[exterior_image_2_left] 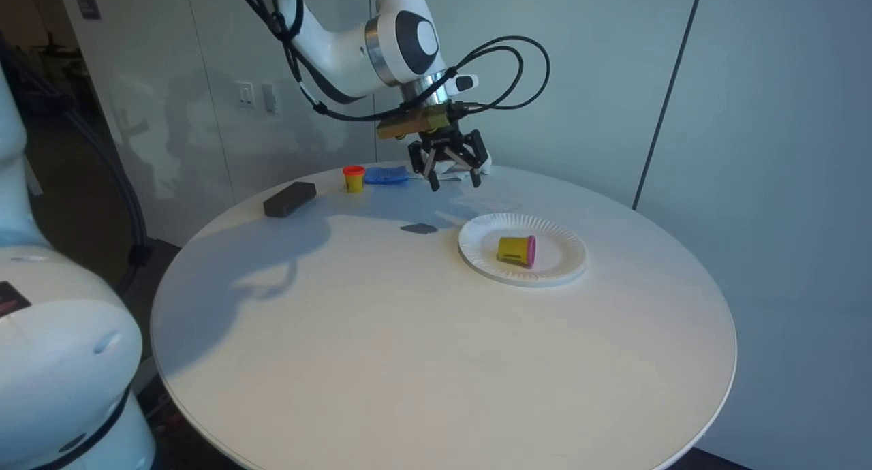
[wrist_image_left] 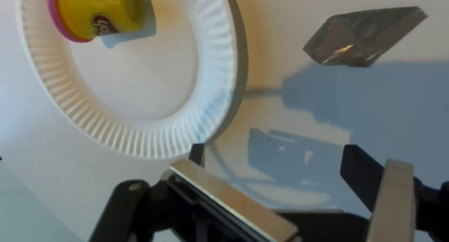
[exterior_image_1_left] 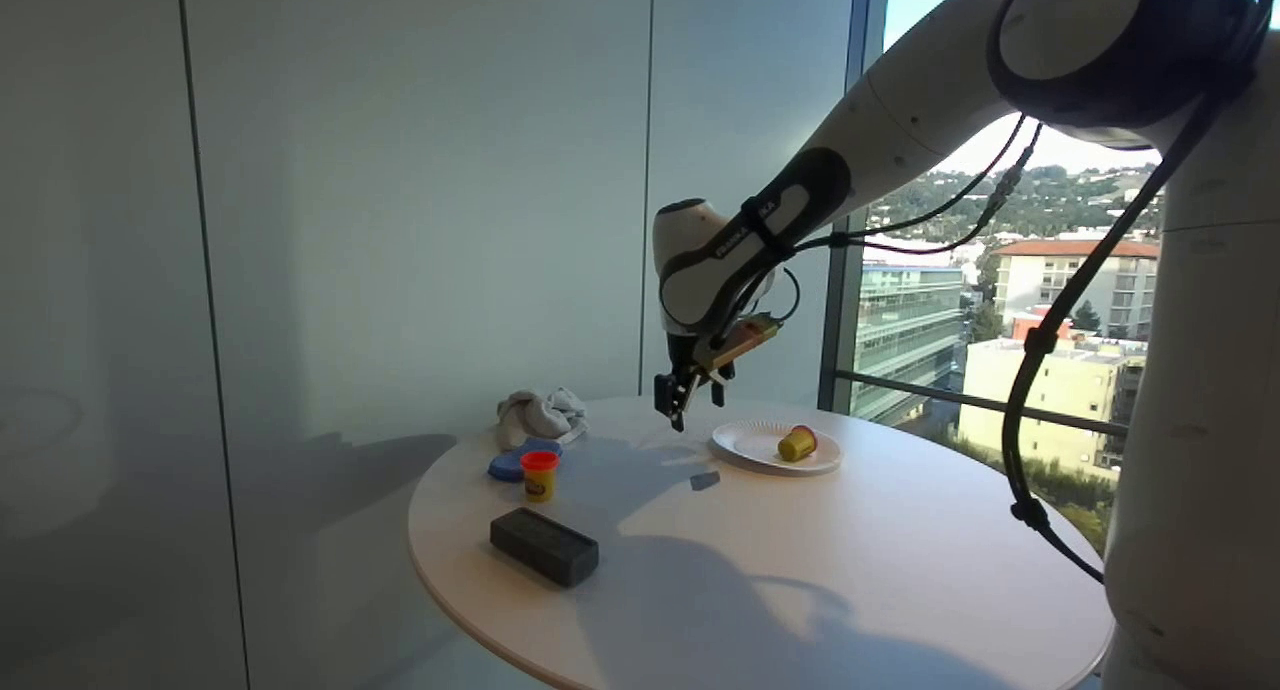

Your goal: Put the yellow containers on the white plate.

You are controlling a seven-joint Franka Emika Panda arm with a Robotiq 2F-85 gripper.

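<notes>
Halfway there imo: one yellow container [exterior_image_2_left: 512, 250] on the white plate [exterior_image_2_left: 557, 255], one left
The plated one's lying on its side. The red-lidded yellow container [exterior_image_2_left: 354, 181] is upright on the desk [exterior_image_2_left: 436, 361], around 10 o'clock from the plate in an exterior view, near a blue thing [exterior_image_2_left: 386, 176]. Jaws are spread apart with nothing between them, hanging above the desk between 10 and 11 o'clock from the plate, so I'd guess the second grab isn't started and is all that's left.
</notes>
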